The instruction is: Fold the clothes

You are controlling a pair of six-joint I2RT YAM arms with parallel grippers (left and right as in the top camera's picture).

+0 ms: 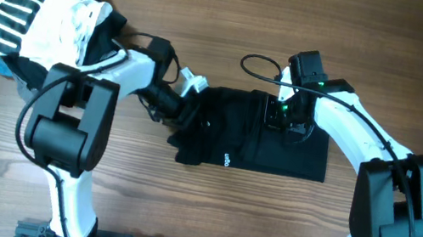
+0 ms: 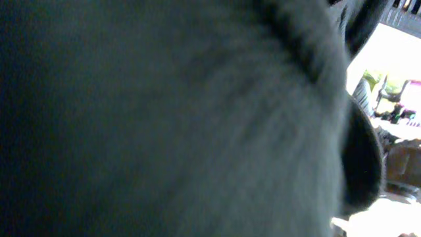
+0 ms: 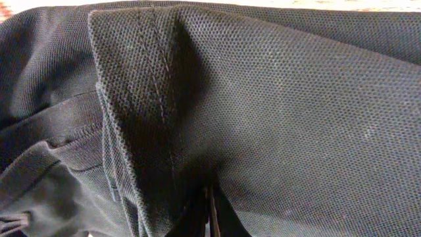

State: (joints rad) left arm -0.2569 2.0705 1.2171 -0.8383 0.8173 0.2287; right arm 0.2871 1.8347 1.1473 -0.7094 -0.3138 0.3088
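Right gripper (image 3: 210,218) jaws nearly together, pinching a hemmed fold of the black T-shirt (image 1: 229,139), left gripper (image 1: 185,107) at its left edge, jaw state hidden by fabric, shirt part-folded mid table (image 1: 178,216), garment pile (image 1: 39,16) far left.

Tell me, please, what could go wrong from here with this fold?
1. The black T-shirt is bunched by the left gripper, whose camera shows only blurred fabric; it may grab uneven layers.
2. The right gripper seems to pinch a narrow ridge of cloth, which might slip.
3. The garment pile lies close to the left arm and could be nudged.
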